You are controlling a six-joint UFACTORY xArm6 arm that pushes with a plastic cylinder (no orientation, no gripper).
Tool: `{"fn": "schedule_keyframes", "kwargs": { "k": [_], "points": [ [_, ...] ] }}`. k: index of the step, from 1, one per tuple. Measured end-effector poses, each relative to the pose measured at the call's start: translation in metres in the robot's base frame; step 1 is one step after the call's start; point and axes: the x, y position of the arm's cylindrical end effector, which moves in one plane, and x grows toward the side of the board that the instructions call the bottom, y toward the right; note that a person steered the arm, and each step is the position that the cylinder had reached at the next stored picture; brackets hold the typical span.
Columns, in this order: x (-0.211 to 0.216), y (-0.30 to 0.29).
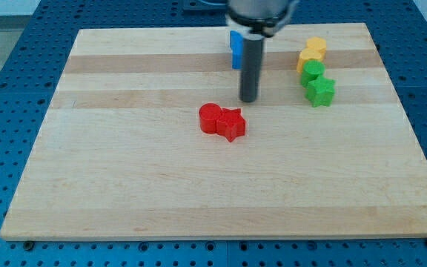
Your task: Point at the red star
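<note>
The red star (232,124) lies near the middle of the wooden board (124,170), touching a rounded red block (210,118) on its left. My tip (249,99) stands just above and to the right of the red star, a small gap apart from it. The dark rod rises from the tip toward the view's top.
A blue block (236,49) sits behind the rod near the top edge, partly hidden. At the view's upper right is a cluster: two yellow blocks (312,53), a round green block (313,71) and a green star (320,90). Blue perforated table surrounds the board.
</note>
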Motion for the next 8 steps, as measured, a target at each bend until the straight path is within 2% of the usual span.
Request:
{"fn": "schedule_keyframes", "kwargs": {
  "k": [2, 3, 5, 6, 8],
  "points": [
    [0.005, -0.07],
    [0.038, -0.092],
    [0.125, -0.099],
    [0.143, -0.074],
    [0.132, 0.041]
  ]
}}
